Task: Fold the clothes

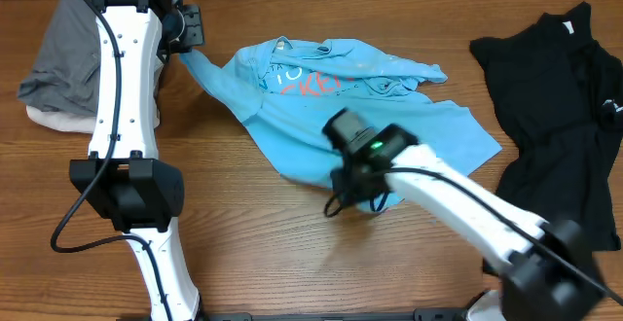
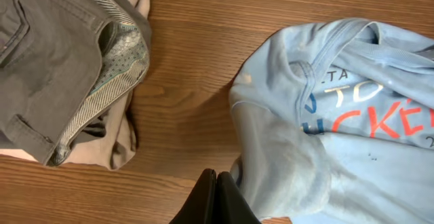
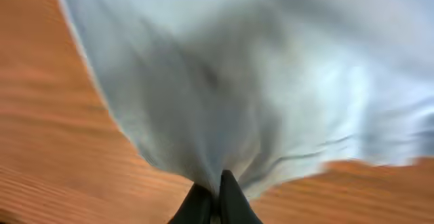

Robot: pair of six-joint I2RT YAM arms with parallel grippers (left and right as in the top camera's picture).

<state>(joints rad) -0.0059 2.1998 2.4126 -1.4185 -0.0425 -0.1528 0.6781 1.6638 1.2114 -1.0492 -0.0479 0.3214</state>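
Right hand point(image 3: 218, 198) pinches the blue T-shirt point(image 1: 287, 126) by its hem; left hand point(image 2: 215, 200) pinches its sleeve. Letters "TO" and red "CKE" show. Black shirt point(image 1: 555, 97) lies at the desk point(image 1: 292, 248) right edge.

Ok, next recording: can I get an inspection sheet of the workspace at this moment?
Surface: wooden table, brown grain.
Job's things: blue T-shirt crumpled at centre, lettering up; black shirt at the right edge; grey piece lying on a cream piece at the left.
Clutter: nothing seen.
Grippers: left gripper fingers shut on the T-shirt's left end; right gripper fingers shut on its near edge.
Cables: black cable along each arm.
Surroundings: nothing seen.
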